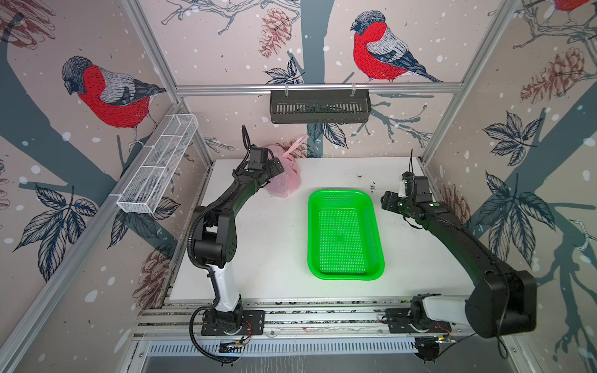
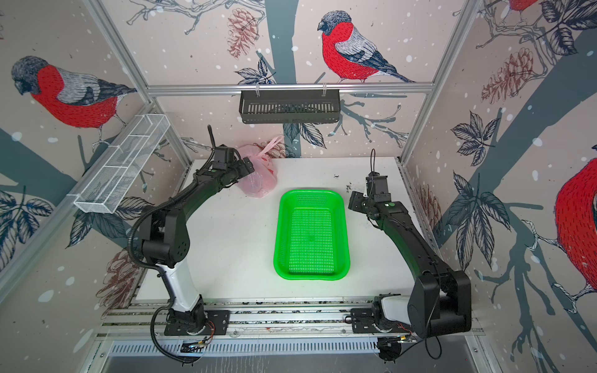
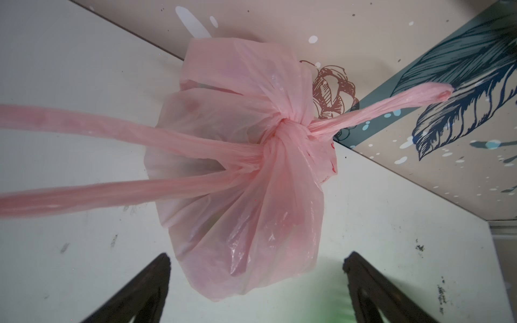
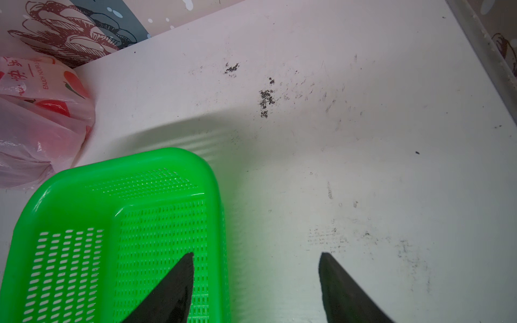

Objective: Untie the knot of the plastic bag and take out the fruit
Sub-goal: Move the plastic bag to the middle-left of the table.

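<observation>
A white, scuffed tabletop (image 1: 258, 245) sits inside a booth papered with red-breasted birds. The plastic bag (image 1: 287, 182), pale pink and crinkly, rests at the far side of the tabletop close to the back wall, on the left arm's side. It lies just beyond the far left corner of a bright green perforated tray (image 1: 339, 192), which sits in the middle of the tabletop.

The knot (image 3: 289, 131) is tied, a tight twist of pink film on top of the bag. One loose handle end (image 1: 298, 143) sticks up from it toward the back wall. In the left wrist view, two long pink strands (image 3: 84, 125) run from the knot out past the picture's edge.

The fruit (image 4: 53, 137) is inside the bag and shows only as a dim reddish mass through the film, below red printed marks.

The left end effector (image 3: 256, 256) hovers close to the bag with its fingers spread wide apart and the bag's body showing between them. Whether they touch the film cannot be told.

The right end effector (image 4: 256, 254) hangs above the tray's far right edge, well apart from the bag, its fingers apart with nothing between them.
</observation>
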